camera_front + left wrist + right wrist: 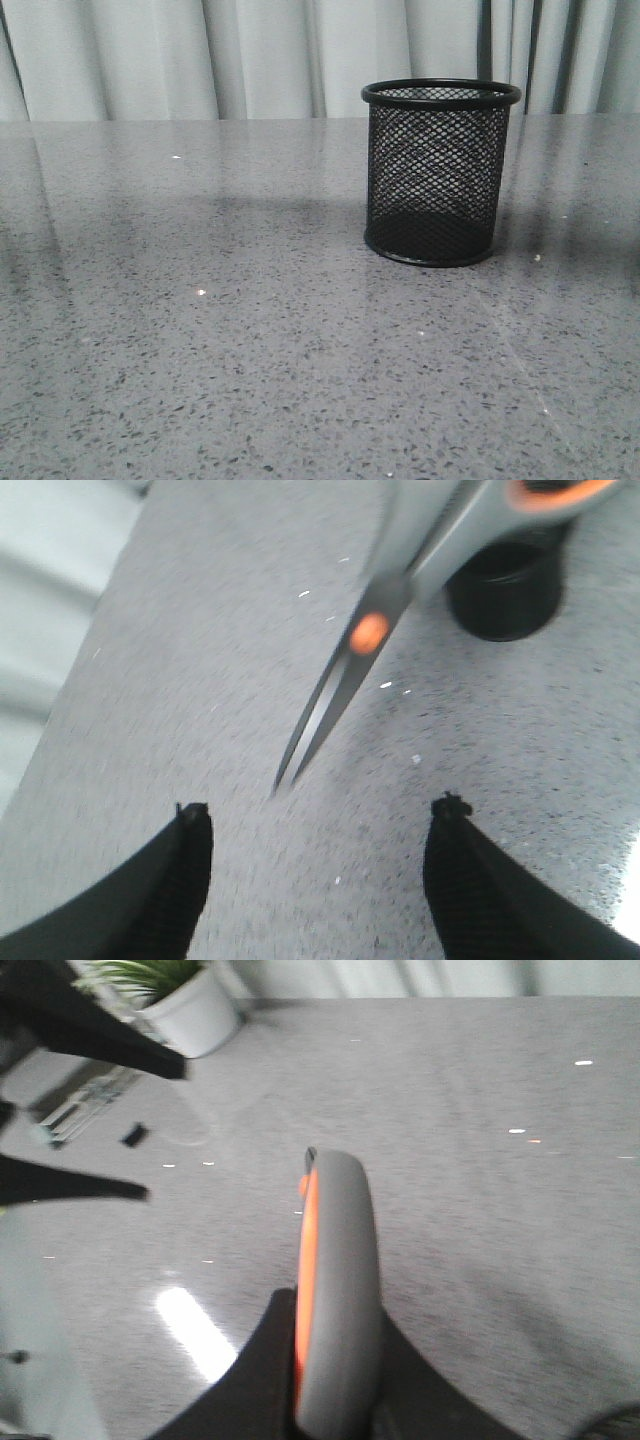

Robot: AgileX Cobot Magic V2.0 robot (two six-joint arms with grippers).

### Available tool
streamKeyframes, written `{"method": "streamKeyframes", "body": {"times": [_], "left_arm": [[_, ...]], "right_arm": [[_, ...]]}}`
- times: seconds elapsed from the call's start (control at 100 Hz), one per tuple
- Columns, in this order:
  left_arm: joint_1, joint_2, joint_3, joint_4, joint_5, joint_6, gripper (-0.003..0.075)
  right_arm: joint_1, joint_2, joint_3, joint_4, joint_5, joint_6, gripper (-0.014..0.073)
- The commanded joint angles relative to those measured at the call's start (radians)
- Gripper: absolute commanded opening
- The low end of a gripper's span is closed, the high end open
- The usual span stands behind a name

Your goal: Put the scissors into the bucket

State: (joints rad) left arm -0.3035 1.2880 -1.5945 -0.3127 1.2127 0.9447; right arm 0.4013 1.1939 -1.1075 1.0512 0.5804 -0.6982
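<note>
Right pincer (330, 1415) clamped on the scissors (335, 1290) by a grey, orange-lined handle loop; the loop stands edge-on between its dark fingers. Left pincer (320, 880) spread wide and holding nothing, fingers well apart over bare desk (200, 680).

Left wrist view: scissors (345, 675) hang in the air, blades together, tips pointing down toward the desk, orange pivot dot visible, handle end running out of frame. Bucket (505, 590) sits on the desk beyond them, partly hidden behind the handles. Scissors are off the desk and not in the bucket.

Front view: bucket (440, 172) stands upright right of centre, mesh shows it empty, no arm or scissors in frame.

Risks, as judged:
- Grip is on one loop only; the scissors may swivel in the hold and the tips could wander off line
- Tips meeting the rim or outer mesh rather than the mouth would likely tip or shove the light bucket
- Blades may spread on the way down and straddle the rim
- Release too high could bounce them out

Surroundings: white potted plant (185, 1005) and some small clutter at the desk's far edge, well apart. Left arm shows dark in the right wrist view; it looks like the one thing near the path
</note>
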Motion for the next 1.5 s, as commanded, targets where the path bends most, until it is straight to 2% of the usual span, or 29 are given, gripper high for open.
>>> {"method": "streamKeyframes", "body": {"times": [0.0,0.24,0.38,0.58,0.8,1.49], "left_arm": [[0.064,-0.036,-0.033,-0.044,-0.054,-0.077,0.0419],[0.162,-0.039,-0.033,-0.125,-0.050,-0.098,0.0419],[0.166,-0.039,-0.033,-0.129,-0.050,-0.098,0.0419],[0.166,-0.039,-0.033,-0.129,-0.050,-0.098,0.0419],[0.166,-0.039,-0.033,-0.137,-0.050,-0.098,0.0419],[0.166,-0.039,-0.033,-0.170,-0.054,-0.098,0.0419]], "right_arm": [[-0.031,-0.044,-0.073,-0.157,0.001,0.148,-0.0041],[-0.066,-0.053,-0.244,-0.611,0.226,0.432,-0.0041],[-0.066,-0.053,-0.341,-0.748,0.375,0.491,-0.0041],[-0.066,-0.053,-0.424,-0.796,0.533,0.496,-0.0041],[-0.066,-0.042,-0.435,-0.849,0.706,0.508,-0.0041],[-0.066,0.068,-0.431,-0.817,0.714,0.508,-0.0042]]}}
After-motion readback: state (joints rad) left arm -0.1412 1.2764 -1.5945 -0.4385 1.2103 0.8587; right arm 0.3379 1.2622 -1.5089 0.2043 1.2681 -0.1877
